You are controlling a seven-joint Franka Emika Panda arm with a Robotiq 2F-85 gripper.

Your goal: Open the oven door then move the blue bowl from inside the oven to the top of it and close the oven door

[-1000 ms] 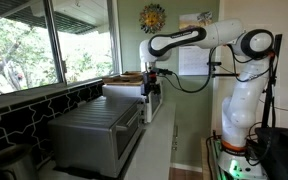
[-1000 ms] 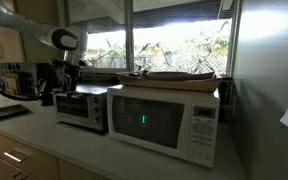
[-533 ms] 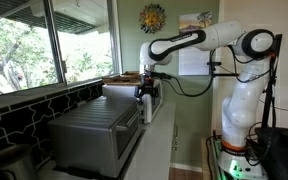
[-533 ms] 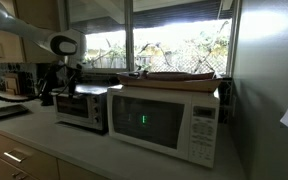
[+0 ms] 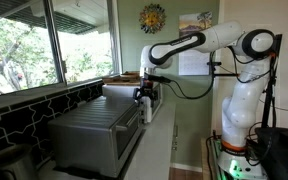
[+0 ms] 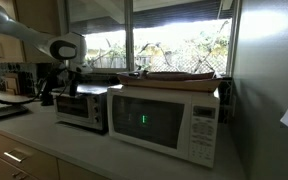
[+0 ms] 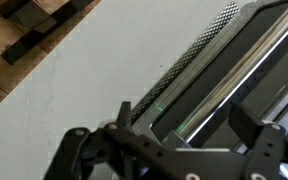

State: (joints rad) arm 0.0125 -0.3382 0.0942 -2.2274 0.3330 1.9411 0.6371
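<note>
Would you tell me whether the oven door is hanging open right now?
No, in an exterior view the oven door stands upright and flush with the front of the oven, with nothing folded down.

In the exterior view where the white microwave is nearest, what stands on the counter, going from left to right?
A flat dark tray → the oven → the white microwave.
</note>
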